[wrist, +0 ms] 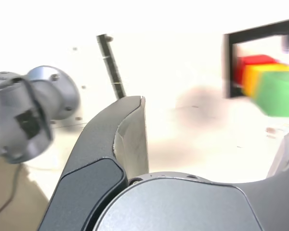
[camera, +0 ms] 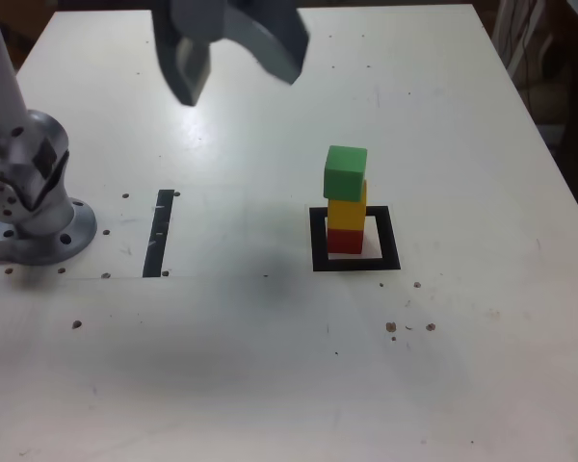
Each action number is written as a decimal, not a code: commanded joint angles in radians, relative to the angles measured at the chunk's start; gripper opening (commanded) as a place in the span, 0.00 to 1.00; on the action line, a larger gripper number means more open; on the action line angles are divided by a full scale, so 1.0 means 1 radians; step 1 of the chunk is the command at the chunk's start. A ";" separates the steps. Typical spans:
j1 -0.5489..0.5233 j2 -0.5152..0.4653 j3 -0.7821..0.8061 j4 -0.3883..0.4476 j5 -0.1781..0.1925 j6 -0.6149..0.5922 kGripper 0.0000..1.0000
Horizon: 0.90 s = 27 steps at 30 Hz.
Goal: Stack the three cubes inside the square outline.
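Jaws spread wide, the dark grey metal gripper (camera: 239, 85) hangs with nothing in its grasp in the exterior view, well apart from the stack. Around it: a straight black tape strip (camera: 159, 234) and the arm's round silver base (camera: 46, 234) toward that view's left, all on a scuffed white table (camera: 173, 366). Nice tower, folks: small green cube (camera: 346, 173) on top, yellow cube (camera: 347, 211) in the middle, red cube (camera: 345, 242) at the bottom, inside the square black tape outline (camera: 392, 238). It's upright, long axis vertical.

Wrist view's a bit blurry, but the fingers (wrist: 132, 139) are clearly apart and empty.
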 commanded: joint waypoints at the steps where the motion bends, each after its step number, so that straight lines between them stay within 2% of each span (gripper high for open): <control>1: 0.008 -0.023 0.041 -0.002 0.001 0.003 1.00; 7: 0.018 -0.044 0.259 -0.105 0.009 -0.005 1.00; 13: 0.027 -0.054 0.498 -0.282 -0.033 -0.008 1.00; 27: 0.027 -0.049 0.654 -0.402 -0.047 -0.008 0.99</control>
